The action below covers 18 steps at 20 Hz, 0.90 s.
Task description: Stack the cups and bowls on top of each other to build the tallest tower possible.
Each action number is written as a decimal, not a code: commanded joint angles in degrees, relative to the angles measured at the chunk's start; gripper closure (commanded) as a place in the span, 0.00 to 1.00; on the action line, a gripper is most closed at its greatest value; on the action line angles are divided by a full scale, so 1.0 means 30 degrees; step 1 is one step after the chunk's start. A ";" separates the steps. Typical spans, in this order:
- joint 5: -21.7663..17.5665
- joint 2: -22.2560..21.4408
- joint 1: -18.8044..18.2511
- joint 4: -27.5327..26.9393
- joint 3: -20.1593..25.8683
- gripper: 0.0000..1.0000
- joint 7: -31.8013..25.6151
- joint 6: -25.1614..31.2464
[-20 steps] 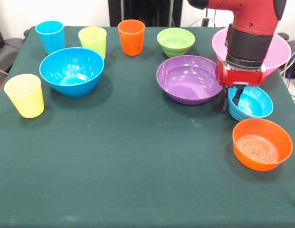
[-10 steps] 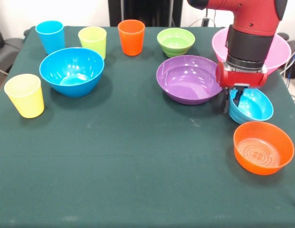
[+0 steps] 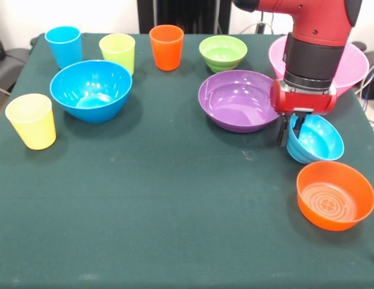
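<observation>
Gripper [image 3: 292, 131] clamped on near-left rim of small light-blue bowl [image 3: 316, 139], one finger inside, one outside; bowl tipped, opening facing up and toward the right, held just right of wide purple bowl [image 3: 238, 100] and in front of large pink bowl [image 3: 349, 63], which the red-and-black arm [image 3: 313, 48] partly hides. Orange bowl [image 3: 335, 194] sits upright on tabletop [image 3: 174, 211] just in front of the light-blue one, pushed forward by it. Small green bowl [image 3: 223, 52] behind purple bowl. Deep blue bowl [image 3: 90, 90] at left, upright, with blue cup [image 3: 64, 46], lime green cup [image 3: 117, 52], orange cup [image 3: 166, 46] in a row behind it, all standing upright mouths up; yellow cup [image 3: 31, 120] to its left, nearer. No tower, nothing nested. Dark green cloth covers tabletop; black pedestal and white wall behind
</observation>
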 commanded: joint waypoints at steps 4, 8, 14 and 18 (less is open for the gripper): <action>-0.0374 0.1849 -0.0522 -0.0742 0.1279 1.00 0.1801 -0.0120; -0.0231 0.2298 -0.0600 -0.0905 0.1218 1.00 0.1958 -0.0172; -0.0156 0.2882 -0.0604 -0.1306 0.0960 1.00 0.2114 -0.0399; -0.0166 0.3457 -0.0532 -0.1861 0.0755 1.00 0.2151 -0.0603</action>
